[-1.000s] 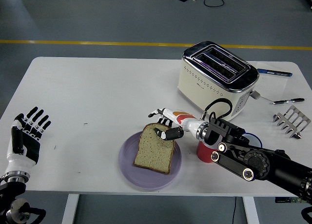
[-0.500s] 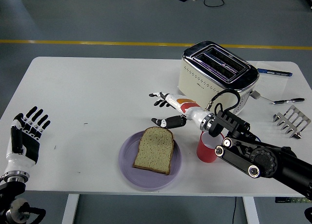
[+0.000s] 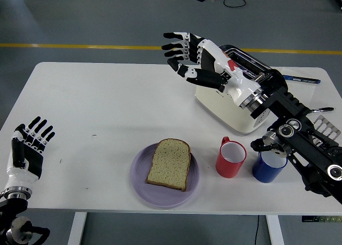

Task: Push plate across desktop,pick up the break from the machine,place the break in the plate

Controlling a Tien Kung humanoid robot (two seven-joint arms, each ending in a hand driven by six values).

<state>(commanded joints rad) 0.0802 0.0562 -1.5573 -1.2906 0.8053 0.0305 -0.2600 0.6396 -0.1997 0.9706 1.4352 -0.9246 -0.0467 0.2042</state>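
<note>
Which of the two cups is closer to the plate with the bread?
The red cup. It stands just right of the purple plate holding the bread slice, while the blue cup stands farther right, beyond the red one.

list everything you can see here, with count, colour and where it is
plate: 1, lilac, near edge, centre
bread slice: 1, brown-crusted, lying on the plate
toaster: 1, cream and chrome, right of centre, partly behind the right hand
red mug: 1, right of the plate
blue mug: 1, right of the red mug
pens: 2, far right edge
metal rack: 1, silver, right edge, partly hidden
table: 1, white
left hand: open, resting at left edge
right hand: open, raised above the toaster
</note>
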